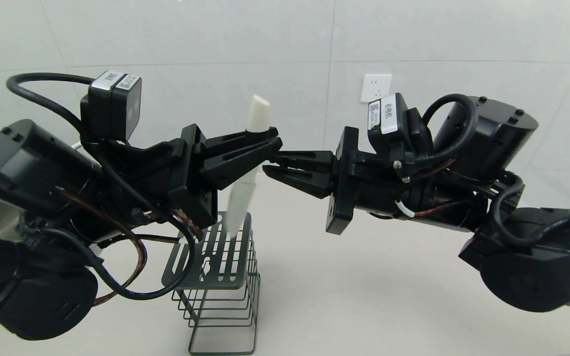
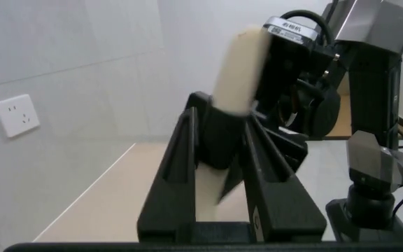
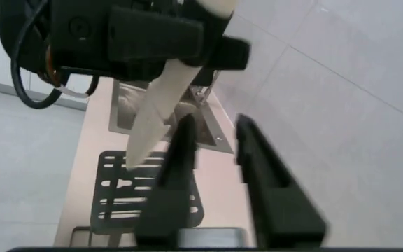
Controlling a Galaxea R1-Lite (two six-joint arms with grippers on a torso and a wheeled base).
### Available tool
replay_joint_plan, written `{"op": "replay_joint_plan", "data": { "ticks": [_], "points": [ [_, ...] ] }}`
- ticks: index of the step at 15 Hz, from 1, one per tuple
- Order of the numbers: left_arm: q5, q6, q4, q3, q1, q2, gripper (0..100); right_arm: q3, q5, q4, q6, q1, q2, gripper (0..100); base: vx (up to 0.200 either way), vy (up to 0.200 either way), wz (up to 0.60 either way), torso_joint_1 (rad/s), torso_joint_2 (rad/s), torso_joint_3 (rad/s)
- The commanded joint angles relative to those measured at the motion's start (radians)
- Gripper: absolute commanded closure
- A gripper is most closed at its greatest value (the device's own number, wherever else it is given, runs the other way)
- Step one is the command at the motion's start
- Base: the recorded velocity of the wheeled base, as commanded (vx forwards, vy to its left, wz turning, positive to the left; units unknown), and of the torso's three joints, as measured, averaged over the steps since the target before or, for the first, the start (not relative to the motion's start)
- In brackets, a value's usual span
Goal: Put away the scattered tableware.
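Fingers of your left gripper (image 1: 272, 141) are clamped on a white utensil (image 1: 239, 198). They pinch it partway along its length, so it stands nearly upright with a slight tilt. Your right gripper (image 1: 272, 164) faces the left one tip to tip, just beside it and close to the utensil. Its fingers (image 3: 177, 175) stand parted with nothing between them.

Under both arms you have the pale bench (image 1: 364, 296). A steel sink (image 3: 128, 112) is set into it on the robot's left, past the rack (image 1: 218, 296). The rack is a dark wire basket with a slotted plate on top, and it stands on the bench directly below the left gripper.

The utensil's thick, slant-cut end sticks up above the fingers. Its narrower end hangs down to the far edge of the slotted plate. You can't tell whether the tip has entered a slot or only meets the plate.

On the wall behind, a white socket (image 1: 376, 87) sits above the right gripper.
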Motion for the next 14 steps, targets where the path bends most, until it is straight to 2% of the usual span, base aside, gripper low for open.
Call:
{"op": "replay_joint_plan", "data": {
  "ticks": [1, 2, 5, 7, 8, 11, 12, 13, 14],
  "points": [
    [0.003, 0.000, -0.001, 0.001, -0.006, -0.008, 100, -0.009, -0.001, 0.001, -0.002, 0.002, 0.012, 0, 0.000, 0.000, 0.00, 0.000, 0.00, 0.000],
    [0.006, 0.000, -0.001, 0.001, -0.005, -0.008, 100, 0.009, -0.003, 0.001, -0.003, 0.002, 0.009, 0, 0.000, 0.000, 0.00, 0.000, 0.00, 0.000],
    [0.064, 0.000, -0.001, 0.001, 0.003, -0.006, 100, 0.099, -0.006, 0.001, -0.002, -0.015, -0.048, 0, 0.000, 0.000, 0.00, 0.000, 0.00, 0.000],
    [0.117, 0.000, -0.001, 0.001, 0.006, -0.006, 100, 0.195, -0.006, 0.002, 0.000, -0.055, -0.126, 0, 0.000, 0.000, 0.00, 0.000, 0.00, 0.000],
    [0.164, 0.003, -0.001, 0.000, 0.004, -0.008, 100, 0.277, -0.014, 0.002, 0.001, -0.088, -0.190, 0, 0.000, 0.000, 0.00, 0.000, 0.00, 0.000],
    [0.227, 0.009, 0.028, 0.000, 0.006, -0.028, 100, 0.440, -0.055, 0.005, 0.021, -0.171, -0.367, 0, 0.000, 0.000, 0.00, 0.000, 0.00, 0.000],
    [0.249, 0.022, 0.068, -0.002, 0.006, -0.051, 100, 0.488, -0.057, 0.005, 0.021, -0.217, -0.428, 0, 0.000, 0.000, 0.00, 0.000, 0.00, 0.000],
    [0.270, 0.049, 0.134, -0.008, 0.006, -0.088, 100, 0.535, -0.057, 0.008, 0.021, -0.271, -0.493, 0, 0.000, 0.000, 0.00, 0.000, 0.00, 0.000],
    [0.290, 0.077, 0.210, -0.019, 0.006, -0.125, 100, 0.577, -0.060, 0.013, 0.020, -0.334, -0.549, 100, 0.000, 0.000, 0.00, 0.000, 0.00, 0.000]
  ]
}}
